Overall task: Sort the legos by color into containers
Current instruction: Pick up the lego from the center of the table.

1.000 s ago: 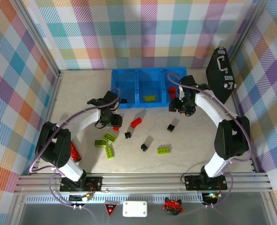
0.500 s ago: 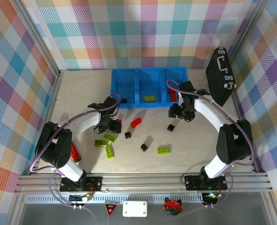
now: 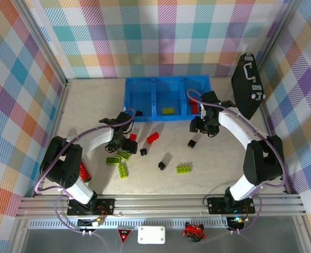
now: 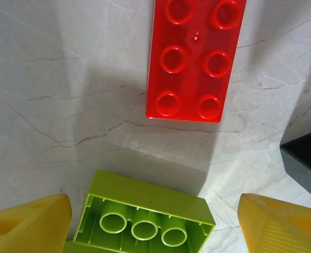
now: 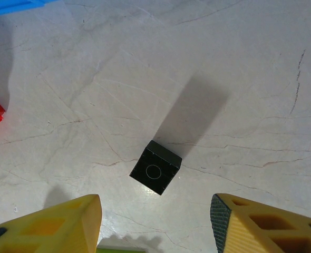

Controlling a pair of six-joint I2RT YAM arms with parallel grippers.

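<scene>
**Bricks loose on a pale counter, both sets of jaws open and empty**

The counter (image 3: pixel 92 105) is a pale, marbled slab. Walls (image 3: pixel 161 37) of pastel checked cloth close it in at the back and on both sides, and a metal frame (image 3: pixel 161 203) runs along the near edge. A black case (image 3: pixel 248 84) leans at the right wall.

Bare counter lies between the containers (image 3: pixel 168 81) and the left wall, and again at the right front corner. The loose bricks (image 3: pixel 184 168), in red, green and black, are gathered in the middle strip between the two arms.

The three blue containers stand in a row against the back wall. The left one holds a black piece, the middle one holds a lime piece (image 3: pixel 168 110), and the right one holds a red piece (image 3: pixel 193 104), partly hidden by the right arm (image 3: pixel 234 126).

The left jaws hang low over the counter, spread wide and gripping nothing. A green brick (image 4: pixel 145 211) lies between them, hollow side towards the camera. A red brick (image 4: pixel 195 58) lies just beyond it, studs up.

The right jaws hang in front of the right container, apart and empty. A small black brick (image 5: pixel 155 167) sits on the counter just ahead of them.
</scene>
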